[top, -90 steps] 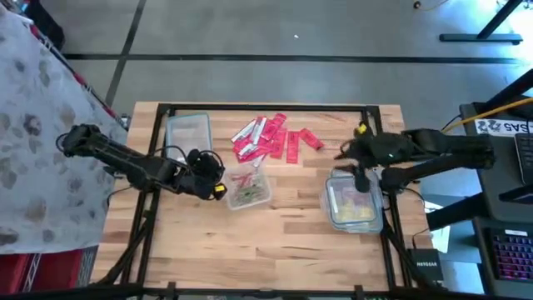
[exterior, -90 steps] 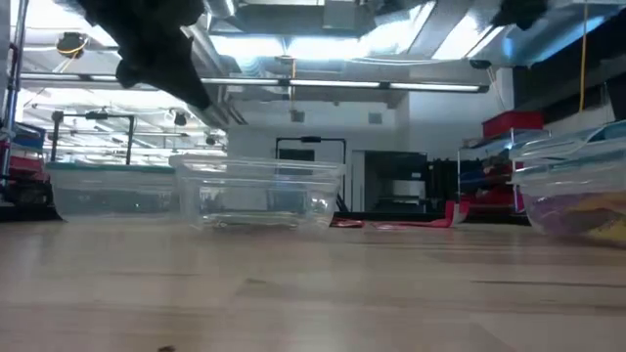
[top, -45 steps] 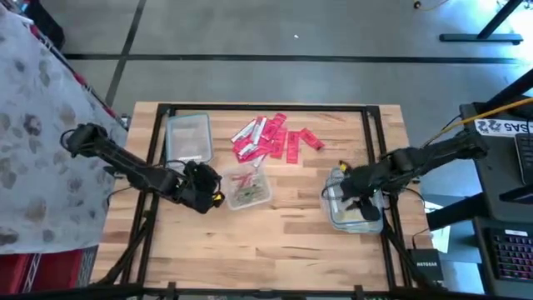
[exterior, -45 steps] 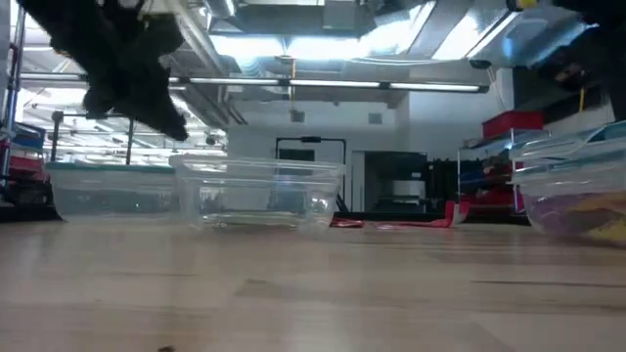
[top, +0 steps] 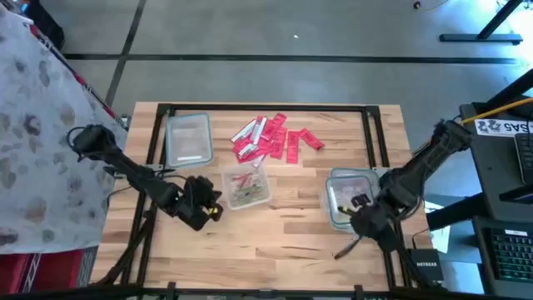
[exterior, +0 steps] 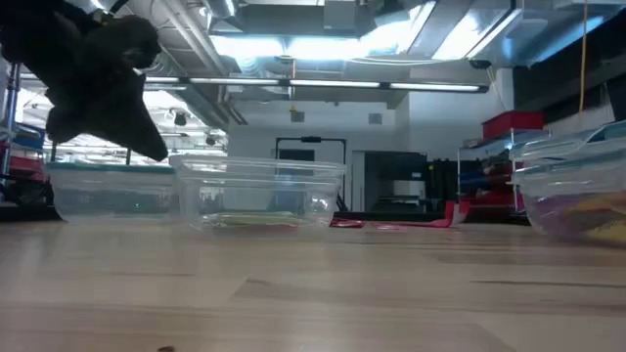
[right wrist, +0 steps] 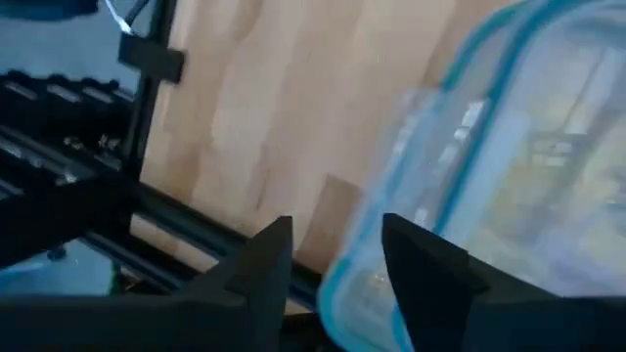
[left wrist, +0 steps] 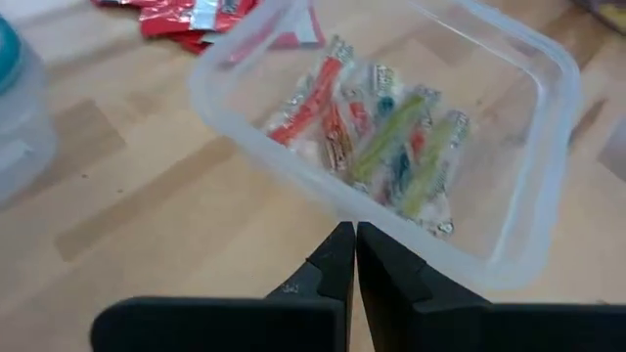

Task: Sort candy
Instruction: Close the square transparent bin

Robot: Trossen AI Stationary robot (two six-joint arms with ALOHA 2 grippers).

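A heap of red candy [top: 271,137] lies at the far middle of the table. The middle clear tub [top: 247,188] holds several mixed pieces of candy [left wrist: 381,127]. The right clear tub [top: 346,198], blue-rimmed, holds yellowish pieces [right wrist: 558,186]. My left gripper [left wrist: 348,244] is shut with nothing in it and hangs above the table just near-left of the middle tub [exterior: 259,191]. My right gripper [right wrist: 337,264] is open over the right tub's near rim [right wrist: 342,284]. It shows in the high view [top: 360,223] too.
A third clear tub [top: 189,137] stands at the far left of the table. Dark frame rails [top: 379,142] run along the table's sides. Bare wood [top: 275,237] stretches across the near half of the table between the two arms.
My right gripper has swung from the far side of the right tub across it toward the table's near edge, and the arm has turned with it. My left gripper has drawn back from the middle tub toward the near edge and a little left.
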